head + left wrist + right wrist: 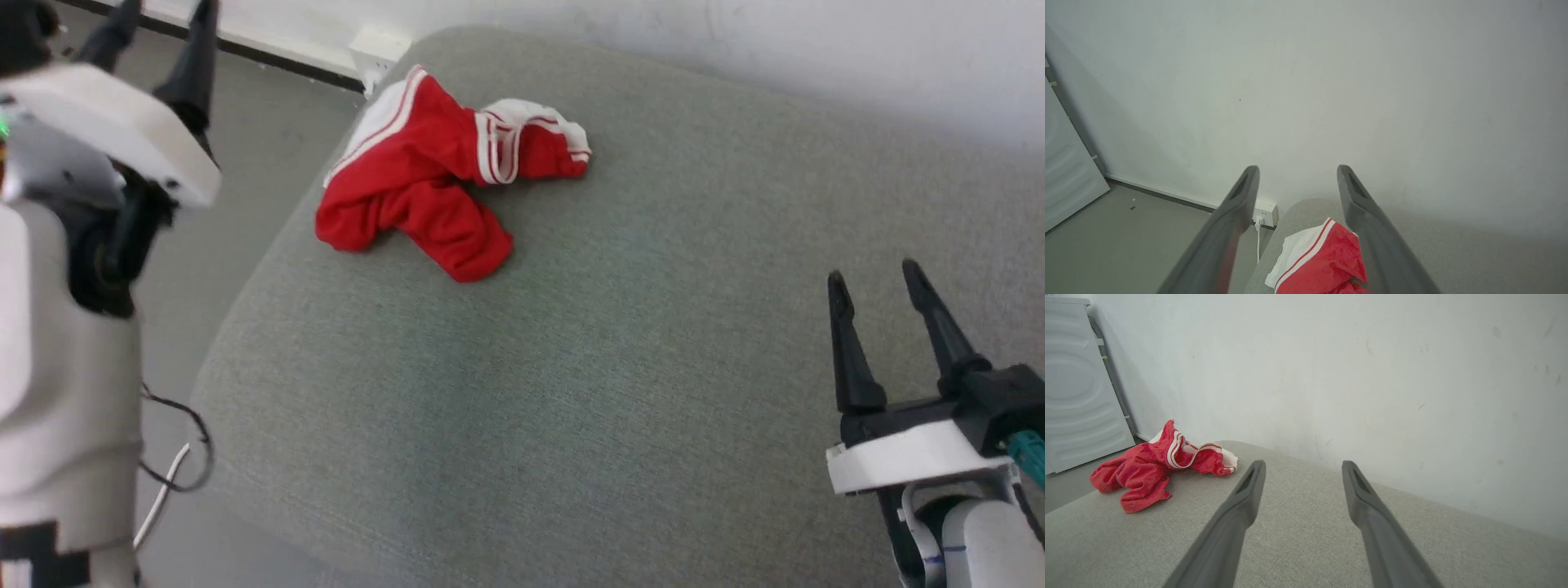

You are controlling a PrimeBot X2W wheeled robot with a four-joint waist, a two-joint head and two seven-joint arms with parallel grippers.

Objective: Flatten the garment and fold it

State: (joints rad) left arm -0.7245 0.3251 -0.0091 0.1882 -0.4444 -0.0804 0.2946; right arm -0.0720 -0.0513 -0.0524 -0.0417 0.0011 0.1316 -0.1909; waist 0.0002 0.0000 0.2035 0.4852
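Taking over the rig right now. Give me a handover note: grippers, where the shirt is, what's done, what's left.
Left gripper: open, empty, raised near the left edge of the grey cushion, pointing at the wall; the garment sits just below its fingers in the left wrist view.
Right gripper: open, empty, over the near right part of the cushion, well away from the garment.
Garment: red with white striped trim, in a crumpled heap at the cushion's far left corner, close to the edge.
Done: nothing; it is neither flattened nor gripped.
Left: grasp it, spread it flat on the cushion, then fold.
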